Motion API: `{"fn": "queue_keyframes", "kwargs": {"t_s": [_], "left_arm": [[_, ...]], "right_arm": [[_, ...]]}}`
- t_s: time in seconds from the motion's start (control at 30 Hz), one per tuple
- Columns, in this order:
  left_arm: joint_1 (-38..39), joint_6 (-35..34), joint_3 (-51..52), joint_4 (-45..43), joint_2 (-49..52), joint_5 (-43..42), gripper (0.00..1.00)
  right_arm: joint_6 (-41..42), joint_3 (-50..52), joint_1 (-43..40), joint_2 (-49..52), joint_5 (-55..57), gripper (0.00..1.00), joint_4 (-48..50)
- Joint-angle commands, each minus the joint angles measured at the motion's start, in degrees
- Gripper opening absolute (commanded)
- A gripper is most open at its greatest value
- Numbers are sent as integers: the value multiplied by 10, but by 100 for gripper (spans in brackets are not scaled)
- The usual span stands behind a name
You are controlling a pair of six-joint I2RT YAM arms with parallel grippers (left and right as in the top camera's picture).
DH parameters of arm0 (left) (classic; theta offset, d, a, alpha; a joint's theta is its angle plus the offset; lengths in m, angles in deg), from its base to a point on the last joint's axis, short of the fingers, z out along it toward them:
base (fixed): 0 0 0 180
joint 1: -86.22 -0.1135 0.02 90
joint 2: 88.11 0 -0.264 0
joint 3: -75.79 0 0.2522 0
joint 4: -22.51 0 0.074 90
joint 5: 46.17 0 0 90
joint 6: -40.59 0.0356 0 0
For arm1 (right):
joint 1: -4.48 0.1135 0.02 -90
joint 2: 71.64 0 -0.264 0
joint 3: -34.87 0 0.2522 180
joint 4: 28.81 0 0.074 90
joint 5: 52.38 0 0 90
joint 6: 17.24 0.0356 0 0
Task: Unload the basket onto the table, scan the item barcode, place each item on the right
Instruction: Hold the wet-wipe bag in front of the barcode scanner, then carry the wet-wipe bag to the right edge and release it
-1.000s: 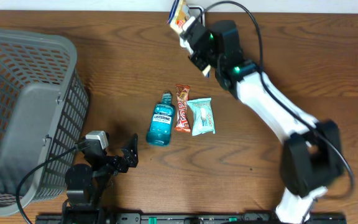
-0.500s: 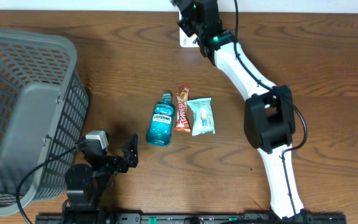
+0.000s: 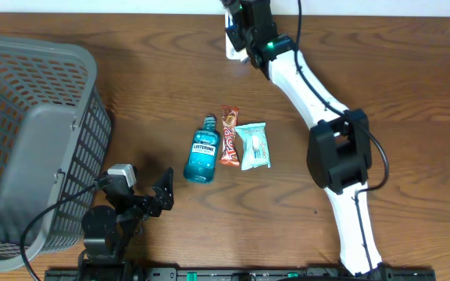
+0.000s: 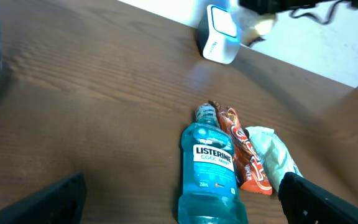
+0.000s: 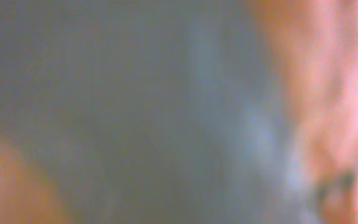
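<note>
Right arm swung to desk [image 3: 412, 78] far edge; right hand [image 3: 241, 23] clenched above scanner [image 4: 219, 34]. Left hand [image 4: 179, 205] released, idle near mouthwash [image 3: 202, 154].

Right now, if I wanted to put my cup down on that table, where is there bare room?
Bare wood lies between the basket and the mouthwash bottle, and right of the wipes packet up to the right arm. Crowded: bottle, snack bar and packet lie side by side.

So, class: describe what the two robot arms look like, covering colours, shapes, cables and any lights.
The right arm has long white link covers joined by bulky black joint housings, a small green light near its wrist, and a black cable looping along it. The left arm is mostly black, with a small grey camera block on top, a black cable, and dark fingers.
</note>
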Motion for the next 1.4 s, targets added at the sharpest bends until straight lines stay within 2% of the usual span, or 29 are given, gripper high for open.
{"fn": "queue_keyframes", "kwargs": {"t_s": [0.0,0.1,0.13,0.27,0.37,0.57,0.7,0.97,1.17,1.2,1.23,1.27,1.37], "left_arm": [[-3,-1,-2,0,-2,-5,98],[-3,-1,-2,0,-2,-5,98],[-3,-1,-2,0,-2,-5,98],[-3,-1,-2,0,-2,-5,98],[-3,-1,-2,0,-2,-5,98],[-3,-1,-2,0,-2,-5,98],[-3,-1,-2,0,-2,-5,98],[-3,-1,-2,0,-2,-5,98],[-3,-1,-2,0,-2,-5,98],[-3,-1,-2,0,-2,-5,98],[-3,-1,-2,0,-2,-5,98],[-3,-1,-2,0,-2,-5,98],[-3,-1,-2,0,-2,-5,98]], "right_arm": [[46,-23,-4,-104,67,1,-60],[46,-23,-12,-150,165,1,-158],[46,-23,-23,-172,249,1,-211],[35,-23,-73,-184,385,1,-285],[-7,-9,-129,-176,370,1,-293],[-8,50,-288,-139,224,1,-264],[-8,66,-381,-87,216,1,-261],[31,67,-473,-30,216,2,-283],[59,67,-511,-30,216,30,-283],[62,66,-513,-30,216,47,-285],[67,66,-516,-30,216,79,-288],[75,66,-516,-31,216,99,-289],[113,65,-511,-46,209,99,-295]]}}
